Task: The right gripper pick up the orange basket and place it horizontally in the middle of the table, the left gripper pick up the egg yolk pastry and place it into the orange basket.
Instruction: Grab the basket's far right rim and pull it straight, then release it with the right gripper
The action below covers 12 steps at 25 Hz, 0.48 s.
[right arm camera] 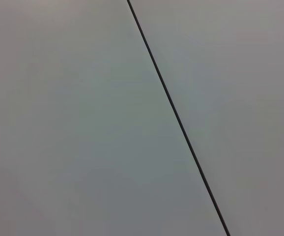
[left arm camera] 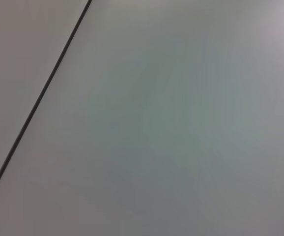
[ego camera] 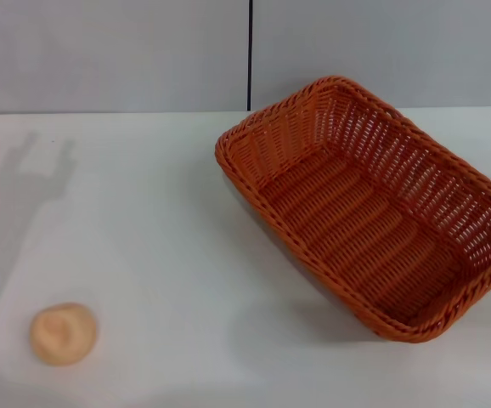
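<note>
The orange basket (ego camera: pixel 373 204) lies on the right half of the white table (ego camera: pixel 160 246) in the head view, turned at a slant, with nothing inside it. The egg yolk pastry (ego camera: pixel 63 333) rests alone near the table's front left. Neither gripper shows in any view. Only a shadow shaped like an arm and gripper falls on the table at the far left. Both wrist views hold nothing but grey wall with a thin dark seam.
A grey wall (ego camera: pixel 110 51) with a vertical dark seam (ego camera: pixel 250 51) runs behind the table's back edge. The basket's right end reaches the edge of the head view.
</note>
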Motion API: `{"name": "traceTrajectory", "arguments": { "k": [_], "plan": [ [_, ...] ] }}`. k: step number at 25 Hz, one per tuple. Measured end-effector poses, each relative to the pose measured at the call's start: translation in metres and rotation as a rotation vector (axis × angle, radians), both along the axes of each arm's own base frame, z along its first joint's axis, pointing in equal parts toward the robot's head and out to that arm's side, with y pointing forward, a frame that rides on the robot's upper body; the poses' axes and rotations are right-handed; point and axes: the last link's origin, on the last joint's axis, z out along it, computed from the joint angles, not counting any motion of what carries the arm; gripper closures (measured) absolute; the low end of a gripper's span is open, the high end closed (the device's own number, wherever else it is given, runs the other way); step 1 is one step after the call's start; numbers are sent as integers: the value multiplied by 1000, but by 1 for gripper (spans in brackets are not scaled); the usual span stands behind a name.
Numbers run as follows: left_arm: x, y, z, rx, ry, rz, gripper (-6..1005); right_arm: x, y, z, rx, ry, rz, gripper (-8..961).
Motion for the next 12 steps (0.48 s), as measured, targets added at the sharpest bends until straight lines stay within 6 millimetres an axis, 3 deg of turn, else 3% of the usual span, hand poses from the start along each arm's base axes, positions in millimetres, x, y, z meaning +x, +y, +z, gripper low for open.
{"name": "traceTrajectory", "arguments": {
  "k": [12],
  "plan": [
    [0,1,2,9,-3,2,384,-3,5,0,-1,0,11,381]
  ]
}}
